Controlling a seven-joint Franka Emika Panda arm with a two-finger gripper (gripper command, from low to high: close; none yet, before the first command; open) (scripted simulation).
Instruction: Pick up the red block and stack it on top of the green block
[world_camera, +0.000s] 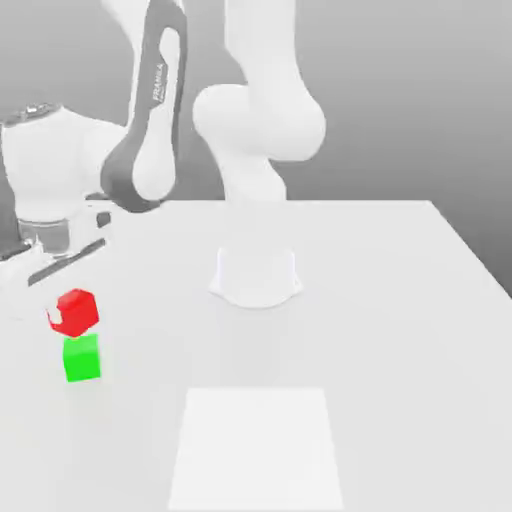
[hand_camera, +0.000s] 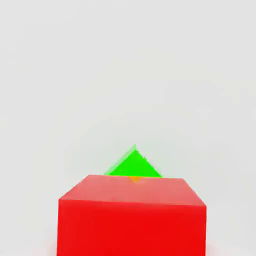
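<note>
The red block (world_camera: 80, 308) hangs tilted just above the green block (world_camera: 82, 360), near the exterior view's left edge of the white table. My gripper (world_camera: 63, 320) reaches down from the white hand (world_camera: 45, 215) and is shut on the red block; a pale finger covers the block's lower left corner. In the hand view the red block (hand_camera: 132, 220) looms close, and one corner of the green block (hand_camera: 133, 165) pokes out beyond it. I cannot tell whether the two blocks touch.
The arm's white base (world_camera: 256, 275) stands at the table's middle, its links arching over to the exterior view's left. A paler square patch (world_camera: 255, 445) lies on the table near the front. The table's edge (world_camera: 470, 250) runs along the exterior view's right.
</note>
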